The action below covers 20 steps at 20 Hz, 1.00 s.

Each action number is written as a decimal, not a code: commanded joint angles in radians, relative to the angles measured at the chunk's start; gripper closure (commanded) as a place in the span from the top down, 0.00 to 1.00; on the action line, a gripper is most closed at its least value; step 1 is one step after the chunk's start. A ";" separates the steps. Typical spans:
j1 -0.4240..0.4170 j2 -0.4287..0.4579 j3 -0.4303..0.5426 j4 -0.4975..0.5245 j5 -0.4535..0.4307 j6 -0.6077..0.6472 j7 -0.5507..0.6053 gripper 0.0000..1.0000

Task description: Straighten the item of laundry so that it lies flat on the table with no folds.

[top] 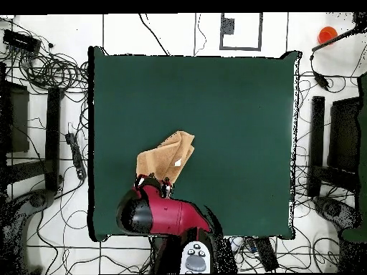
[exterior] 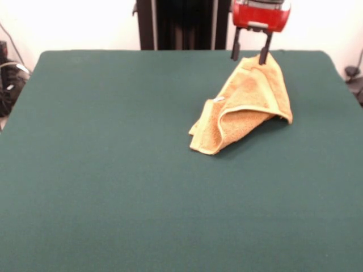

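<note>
From my remote station I see one dark green counter (exterior: 113, 187) carrying a single item, the orange-tan towel (exterior: 249, 107), and nothing else lies on the felt, so no object stands between the claw (exterior: 249, 56) and the cloth. The towel sits toward the far right part of the counter in the front view, well away from the near edge; in the overhead view it lies left of centre, just above the red arm (top: 161, 215). It is not flat: it lies loosely folded and rumpled on the counter, with a folded flap curling open toward the front and a lower corner resting on the felt at the left. A tiny white tag (exterior: 219, 99) shows on the left side. The claw's two dark fingers (exterior: 235, 48) hang from the red housing with a clear gap between them, held open above the far end of the towel; the right finger is above the cloth, not touching it, and no cloth is pinched between them. Around the counter, on the pale floor, the overhead view shows many black cables (top: 50, 71), dark stands on both sides, and one small orange object (top: 327, 34) at the top right, well apart from the counter. I see no containers on the counter.
</note>
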 commanded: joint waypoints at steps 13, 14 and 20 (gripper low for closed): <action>-0.039 0.019 0.163 0.073 -0.028 0.021 0.128 1.00; -0.039 0.019 0.164 0.071 -0.026 0.024 0.128 1.00; -0.058 0.019 0.176 0.075 -0.032 0.023 0.121 1.00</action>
